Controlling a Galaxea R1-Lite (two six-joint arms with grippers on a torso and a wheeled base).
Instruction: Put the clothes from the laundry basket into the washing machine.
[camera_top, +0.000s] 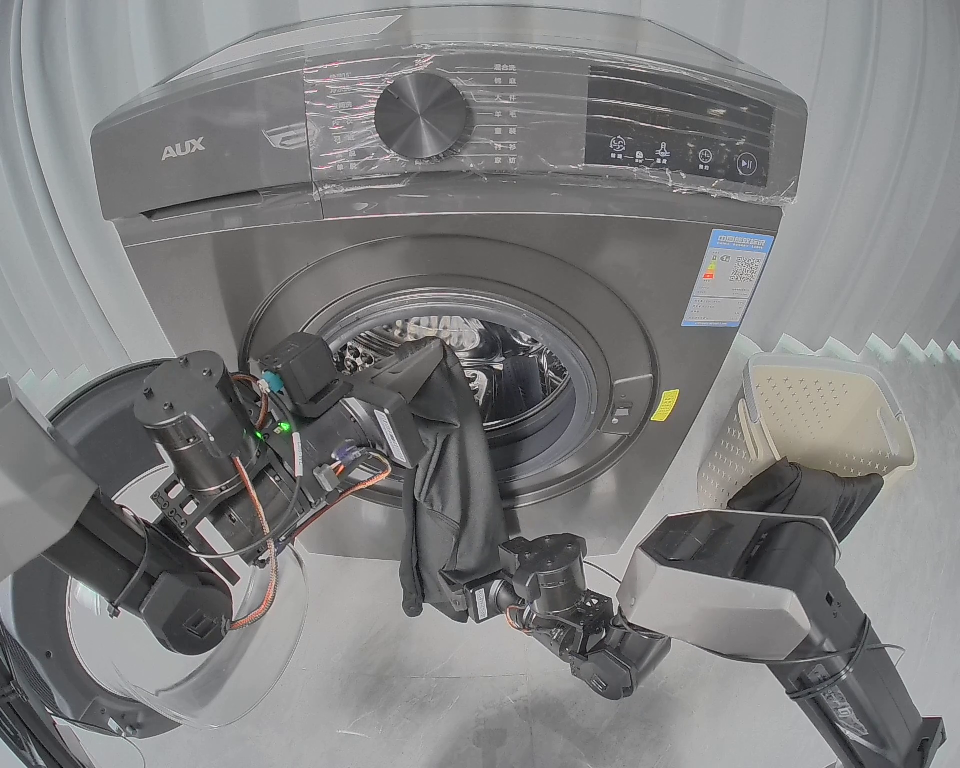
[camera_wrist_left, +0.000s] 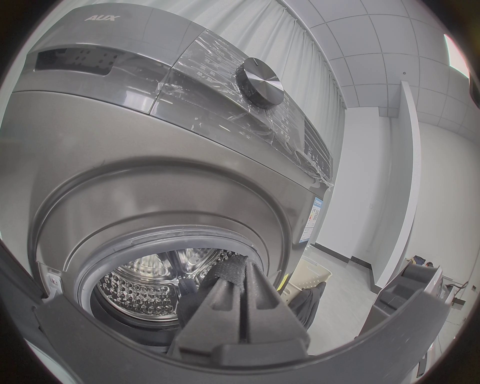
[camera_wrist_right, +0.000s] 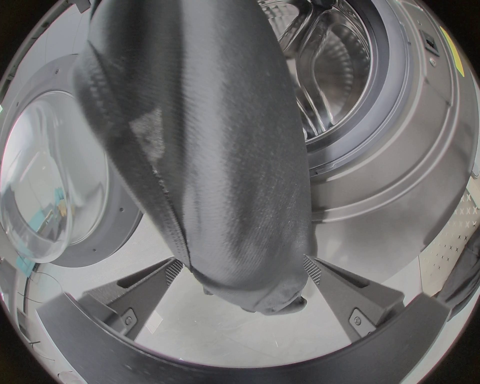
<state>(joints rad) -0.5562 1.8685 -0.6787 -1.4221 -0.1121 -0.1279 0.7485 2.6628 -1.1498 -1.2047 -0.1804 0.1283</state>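
A grey washing machine (camera_top: 600, 300) stands with its door swung open to the left. My left gripper (camera_top: 405, 365) is at the left rim of the drum opening (camera_top: 520, 370), shut on the top of a black garment (camera_top: 455, 480). The left wrist view has the fingers (camera_wrist_left: 220, 300) pinched on black cloth (camera_wrist_left: 231, 267) before the drum (camera_wrist_left: 150, 285). The garment hangs down over the front of the machine. My right gripper (camera_top: 470, 600) is at its lower end, open, with the hem (camera_wrist_right: 260, 295) hanging between the spread fingers (camera_wrist_right: 172, 270). A cream laundry basket (camera_top: 820, 410) stands at the right.
A second dark garment (camera_top: 800, 490) is draped over the basket's front edge. The open door (camera_top: 150, 620) with its glass bowl (camera_wrist_right: 45, 175) stands low on the left, behind my left arm. Pale curtains hang behind the machine.
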